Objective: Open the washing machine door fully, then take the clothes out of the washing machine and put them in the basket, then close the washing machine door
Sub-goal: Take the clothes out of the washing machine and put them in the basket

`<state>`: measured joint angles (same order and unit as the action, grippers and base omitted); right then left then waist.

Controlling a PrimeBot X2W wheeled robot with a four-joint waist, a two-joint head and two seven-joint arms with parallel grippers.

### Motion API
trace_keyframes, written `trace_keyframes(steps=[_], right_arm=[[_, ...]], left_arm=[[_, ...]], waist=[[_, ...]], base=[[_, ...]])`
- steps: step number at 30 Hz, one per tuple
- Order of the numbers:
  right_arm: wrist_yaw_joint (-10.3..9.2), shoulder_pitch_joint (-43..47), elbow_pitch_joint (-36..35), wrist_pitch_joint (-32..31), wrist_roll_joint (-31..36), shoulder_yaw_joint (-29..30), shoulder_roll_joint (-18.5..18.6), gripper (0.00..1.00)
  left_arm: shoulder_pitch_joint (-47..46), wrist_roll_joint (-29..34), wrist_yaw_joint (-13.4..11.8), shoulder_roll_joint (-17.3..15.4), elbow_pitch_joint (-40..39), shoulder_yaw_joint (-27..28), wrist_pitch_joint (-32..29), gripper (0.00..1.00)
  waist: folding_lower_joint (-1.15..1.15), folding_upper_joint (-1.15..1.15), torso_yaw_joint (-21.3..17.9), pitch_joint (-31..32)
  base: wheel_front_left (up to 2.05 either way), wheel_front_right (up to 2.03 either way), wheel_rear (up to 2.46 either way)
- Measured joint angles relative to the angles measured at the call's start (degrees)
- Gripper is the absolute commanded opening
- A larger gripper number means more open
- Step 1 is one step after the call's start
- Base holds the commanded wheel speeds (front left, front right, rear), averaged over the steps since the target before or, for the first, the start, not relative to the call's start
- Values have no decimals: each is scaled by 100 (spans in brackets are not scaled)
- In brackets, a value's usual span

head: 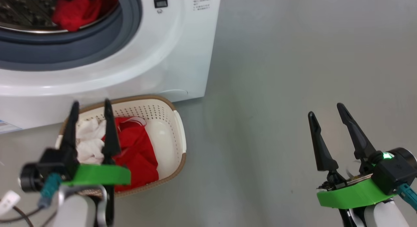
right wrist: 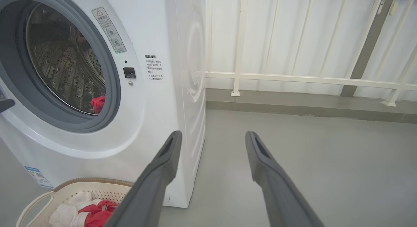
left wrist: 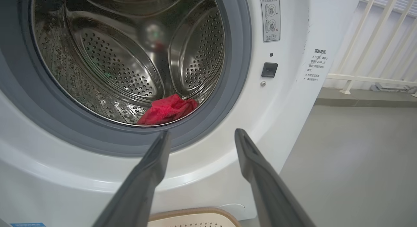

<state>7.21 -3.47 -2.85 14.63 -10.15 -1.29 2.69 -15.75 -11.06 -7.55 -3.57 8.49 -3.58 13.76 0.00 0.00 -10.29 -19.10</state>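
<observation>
- Clothes point(head: 138, 155) are lying in two places: we are seeing a red and white bundle inside the basket point(head: 180, 135) at the lower left of the head view, and one more red piece point(left wrist: 169, 109) is sitting at the bottom of the drum point(left wrist: 117, 64), at the upper left of that view
- We are holding the left gripper point(head: 91, 102) at the lower left of the head view, above the basket, with its two dark fingers point(head: 110, 135) standing wide apart and gripping nothing
- In the left wrist view those fingers are pointing toward the grey gasket point(left wrist: 239, 74) just below the red piece, without touching it
- We are holding the right gripper point(head: 325, 109) at the lower right of the head view, over the bare grey floor point(head: 267, 90) and well apart from the basket, its jaws likewise standing wide and carrying nothing
- The washing machine point(head: 163, 57) is taking up the upper left of the head view, its round mouth standing uncovered, and the basket is sitting on the floor just in front of its base
- In the right wrist view we are looking past the machine's side toward a white railing point(right wrist: 293, 78) running across the upper right
</observation>
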Motion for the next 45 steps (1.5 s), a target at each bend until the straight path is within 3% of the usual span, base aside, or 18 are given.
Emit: trace_keyframes(steps=[20,33,45], right_arm=[[0,-426,104,1,-299,-197,20,100],[0,-682,232,0,-448,-464,11,100],[0,-740,342,1,-450,-598,52,100]], left_arm=[[-2115,-70,2,-561,1156,326,-267,100],[-3406,-63,53,-976,2409,333,-443,100],[-4152,-130,43,-1233,3698,523,-282,100]], waist=[[0,0,-481,-821],[0,0,-762,-1173],[0,0,-984,-1121]], base=[[0,0,0],[0,0,0],[0,0,0]])
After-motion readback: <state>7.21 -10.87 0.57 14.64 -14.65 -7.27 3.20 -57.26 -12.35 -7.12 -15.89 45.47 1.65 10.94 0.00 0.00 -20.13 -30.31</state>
